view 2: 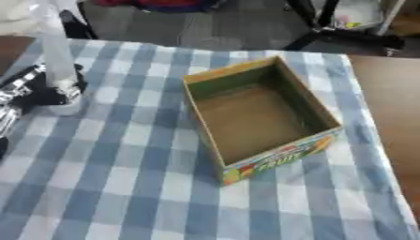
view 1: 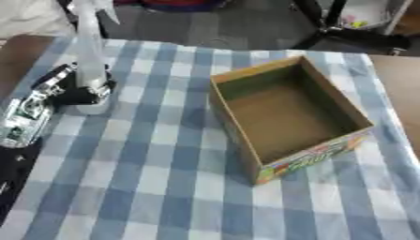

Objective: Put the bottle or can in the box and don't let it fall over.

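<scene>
A tall clear bottle (view 1: 88,51) is held upright at the table's left side, its base just above the checked cloth. My left hand (view 1: 72,89) comes in from the left edge, and its black fingers (view 1: 103,87) are curled round the bottle's lower part. The open cardboard box (view 1: 311,158) sits to the right of the bottle, turned at an angle, with a colourful printed front face and nothing inside it. About a hand's width of cloth separates the bottle from the box's near wall. My right hand shows in neither view.
A blue and white checked cloth (view 1: 164,178) covers the table. Bare brown tabletop (view 1: 402,84) shows at the right edge. Black stand legs (view 1: 344,33) stand on the floor beyond the far edge.
</scene>
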Controlling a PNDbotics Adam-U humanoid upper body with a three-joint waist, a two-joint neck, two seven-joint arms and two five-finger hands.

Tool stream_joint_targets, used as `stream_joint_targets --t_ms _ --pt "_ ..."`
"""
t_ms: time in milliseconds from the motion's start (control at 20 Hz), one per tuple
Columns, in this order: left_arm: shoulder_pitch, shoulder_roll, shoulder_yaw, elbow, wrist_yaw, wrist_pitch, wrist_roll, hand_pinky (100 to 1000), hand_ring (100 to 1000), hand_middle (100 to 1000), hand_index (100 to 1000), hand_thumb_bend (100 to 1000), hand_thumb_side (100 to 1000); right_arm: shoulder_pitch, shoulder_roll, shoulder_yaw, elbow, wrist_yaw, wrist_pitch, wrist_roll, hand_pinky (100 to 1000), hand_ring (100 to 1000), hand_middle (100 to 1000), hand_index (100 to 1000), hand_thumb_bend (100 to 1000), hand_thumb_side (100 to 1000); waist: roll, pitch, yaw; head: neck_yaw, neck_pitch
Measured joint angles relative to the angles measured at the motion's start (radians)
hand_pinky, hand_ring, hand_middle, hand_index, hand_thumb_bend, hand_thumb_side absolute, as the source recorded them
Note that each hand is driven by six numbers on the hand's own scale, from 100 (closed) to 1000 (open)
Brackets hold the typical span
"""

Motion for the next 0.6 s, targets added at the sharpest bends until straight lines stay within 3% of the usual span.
stream_joint_targets --t_ms 600 --pt "-0.08 -0.034 -0.046 -0.187 0.112 0.065 0.029 1000 812 854 517 100 177 -0.005 -0.005 0.0 -0.001 -0.004 0.0 -0.001 839 971 1000 1000 100 732 0.014 -0.005 -0.007 -0.02 0.002"
